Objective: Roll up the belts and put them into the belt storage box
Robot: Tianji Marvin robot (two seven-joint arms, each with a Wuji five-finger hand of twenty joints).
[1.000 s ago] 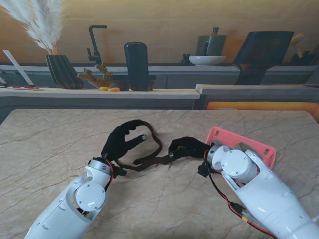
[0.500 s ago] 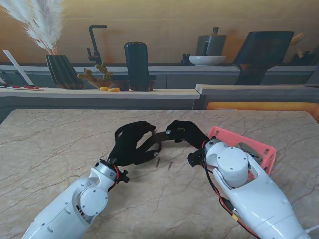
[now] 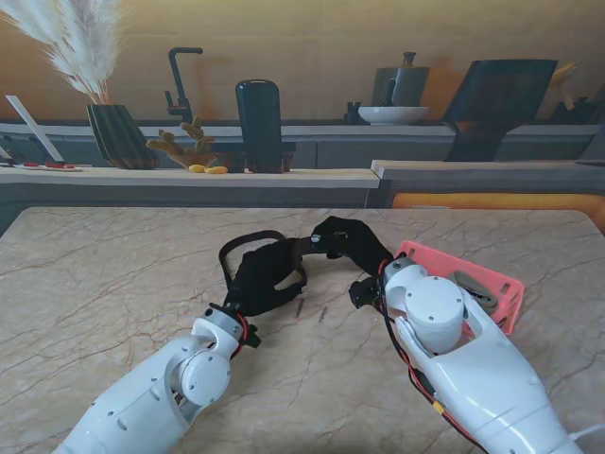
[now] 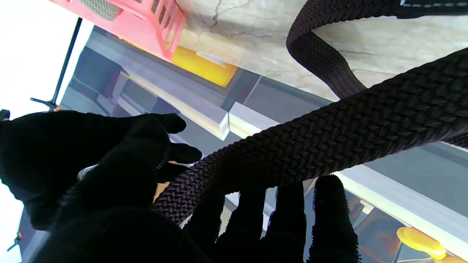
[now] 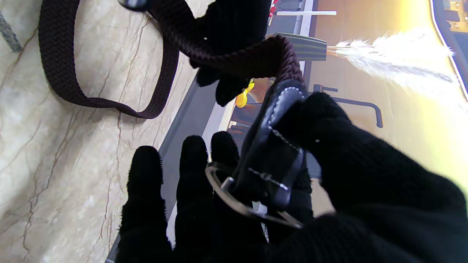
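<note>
- Spanning the marble desk [image 3: 113, 274], the pink belt storage box [image 3: 506, 288] sits at my right.
- Braided belt [image 3: 248, 238] hangs between both hands above the desk: limp, light, grippy weave; best held by its stiff buckle [image 5: 252, 204] end.
- Right robot hand [image 3: 352, 243] clamps that buckle end.
- Left robot hand [image 3: 263, 280] is still open around the strap, fingers [image 4: 327, 215] extended under.

Marble table [image 3: 113, 274], grey counter [image 3: 189, 177], pampas vase [image 3: 118, 135], warm ochre wall [image 3: 312, 47]

Bare worktop [image 3: 113, 274] is lying open beyond the fingers [image 3: 267, 257]; the pink box [image 3: 473, 284] is crowding the right side.
</note>
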